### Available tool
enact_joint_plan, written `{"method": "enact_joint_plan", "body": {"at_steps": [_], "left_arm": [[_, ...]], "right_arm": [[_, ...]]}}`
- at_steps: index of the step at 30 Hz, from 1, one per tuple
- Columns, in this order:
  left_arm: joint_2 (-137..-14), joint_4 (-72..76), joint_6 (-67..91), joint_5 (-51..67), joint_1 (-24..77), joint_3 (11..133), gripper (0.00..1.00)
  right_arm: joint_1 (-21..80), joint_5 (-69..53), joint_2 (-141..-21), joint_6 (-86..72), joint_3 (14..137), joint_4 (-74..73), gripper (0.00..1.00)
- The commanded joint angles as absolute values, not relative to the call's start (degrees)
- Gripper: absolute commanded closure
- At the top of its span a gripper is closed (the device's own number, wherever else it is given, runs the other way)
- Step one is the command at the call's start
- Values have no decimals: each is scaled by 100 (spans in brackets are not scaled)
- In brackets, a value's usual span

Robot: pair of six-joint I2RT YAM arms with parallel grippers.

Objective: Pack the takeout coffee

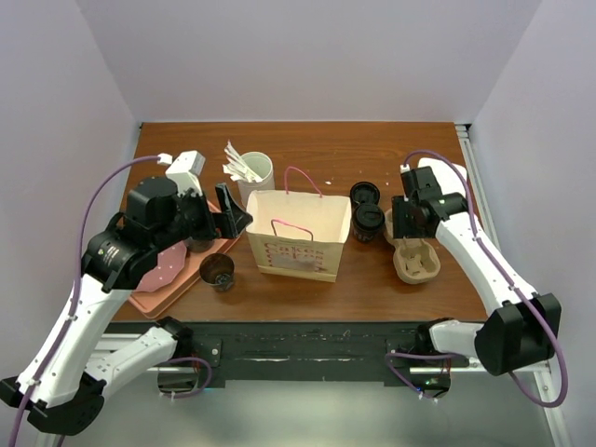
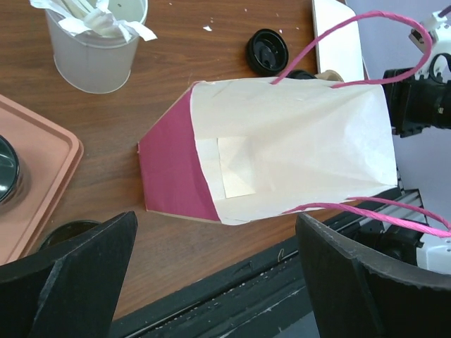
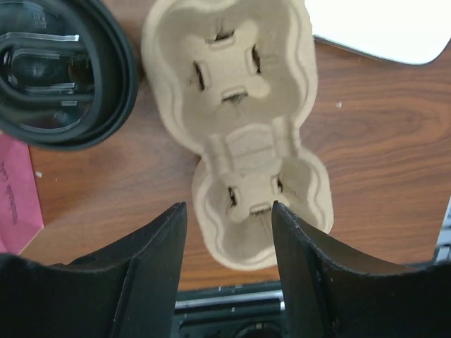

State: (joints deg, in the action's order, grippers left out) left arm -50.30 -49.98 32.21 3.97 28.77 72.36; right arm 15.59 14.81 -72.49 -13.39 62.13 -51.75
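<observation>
While left tool (image 2: 217, 232) hangs wide open by the paper bag (image 1: 298, 237), right tool (image 3: 229, 211) half parted over pulp carrier (image 3: 239, 105), gripping nothing, takeout coffee (image 1: 367, 223) upright on bench (image 1: 372, 279) between bag and carrier

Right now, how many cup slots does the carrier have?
2 in the carrier, both empty: the near slot by the right pincer, the far slot beside the coffee. Nothing looks hidden.

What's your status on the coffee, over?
Left gripper open, empty, beside bag. Right gripper open over cup carrier. Coffee lidded, on table between bag and carrier, unpacked.
</observation>
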Motion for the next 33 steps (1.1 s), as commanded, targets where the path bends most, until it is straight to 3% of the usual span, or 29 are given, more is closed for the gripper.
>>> {"method": "enact_joint_plan", "body": {"at_steps": [1,4,18,33], "left_arm": [[-4948,-4904,3217,475,3058,7251,0],[-5036,-5010,3182,474,3163,7391,0],[-5001,-5344,2839,18,3472,7462,0],[-5019,-5361,2777,-167,3524,7532,0]], "right_arm": [[1311,900,-6848,-374,5907,-4229,45],[855,484,-7004,-36,5801,-4087,46],[589,150,-7822,624,5950,-4157,52],[466,193,-7893,677,5906,-4333,47]]}}
